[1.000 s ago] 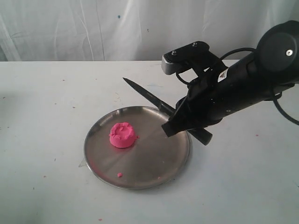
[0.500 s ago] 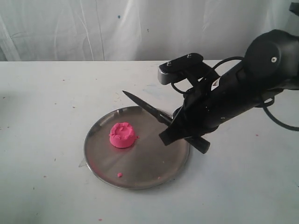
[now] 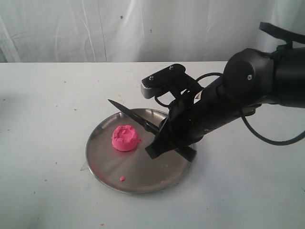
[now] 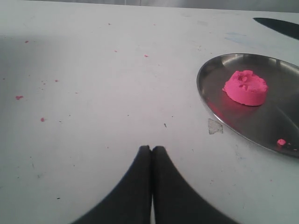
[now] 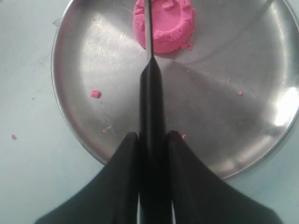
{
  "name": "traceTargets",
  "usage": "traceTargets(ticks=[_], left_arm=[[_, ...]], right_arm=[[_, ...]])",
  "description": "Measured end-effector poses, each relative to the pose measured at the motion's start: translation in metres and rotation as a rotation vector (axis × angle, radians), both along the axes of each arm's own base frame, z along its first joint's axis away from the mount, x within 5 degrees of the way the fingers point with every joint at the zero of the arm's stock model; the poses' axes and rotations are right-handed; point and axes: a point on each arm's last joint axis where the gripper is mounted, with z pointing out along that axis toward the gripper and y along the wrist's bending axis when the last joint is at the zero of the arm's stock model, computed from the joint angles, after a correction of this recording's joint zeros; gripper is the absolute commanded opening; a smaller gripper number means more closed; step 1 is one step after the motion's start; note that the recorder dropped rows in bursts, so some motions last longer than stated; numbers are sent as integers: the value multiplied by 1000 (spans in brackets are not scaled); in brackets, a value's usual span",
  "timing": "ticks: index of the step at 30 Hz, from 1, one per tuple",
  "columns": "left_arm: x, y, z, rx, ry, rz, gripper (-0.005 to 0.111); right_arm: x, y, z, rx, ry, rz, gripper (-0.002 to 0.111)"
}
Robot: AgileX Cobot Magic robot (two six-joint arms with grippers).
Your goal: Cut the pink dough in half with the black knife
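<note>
The pink dough (image 3: 125, 138) is one round, rough-topped lump on the left part of the steel plate (image 3: 157, 177). It also shows in the left wrist view (image 4: 245, 87) and the right wrist view (image 5: 170, 28). My right gripper (image 3: 164, 138) is shut on the handle of the black knife (image 3: 131, 116). The blade hangs in the air just behind the dough, point to the left. In the right wrist view the black knife (image 5: 150, 79) runs out from my right gripper (image 5: 152, 136) across the dough's left part. My left gripper (image 4: 152, 149) is shut on nothing above bare table.
A tiny pink crumb (image 3: 122, 179) lies near the plate's front rim. Small pink specks dot the white table (image 3: 47, 119). A white curtain (image 3: 95, 28) hangs behind. The right arm (image 3: 248, 90) leans in from the right over the plate's right side.
The right arm has carried the knife leftward and a little lower, so the blade now hangs right behind the dough. The dough, plate and left gripper have not moved.
</note>
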Motion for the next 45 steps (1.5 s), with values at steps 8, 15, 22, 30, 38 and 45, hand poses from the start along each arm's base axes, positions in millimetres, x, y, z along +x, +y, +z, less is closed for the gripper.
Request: traceTargets(ticks=[8,15,22,30,38,45], left_arm=[[0,0,1,-1,-14,3,0],[5,4,23,-139,-245,76,0],[5,7,34,-532,-331,143,0],[-8,5,97,-548,-552,47,0],[55,-8,166,-276,-373,-33,0],[171,-28,134,-145,3,-191,0]], right_arm=[[2,2,-1,26,3,-22,0],[2,2,-1,29,5,-24,0],[2,2,-1,29,6,-23,0],[2,3,-3,24,13,-21,0],[18,15,-17,-56,79,33,0],[32,23,-38,-93,89,36,0]])
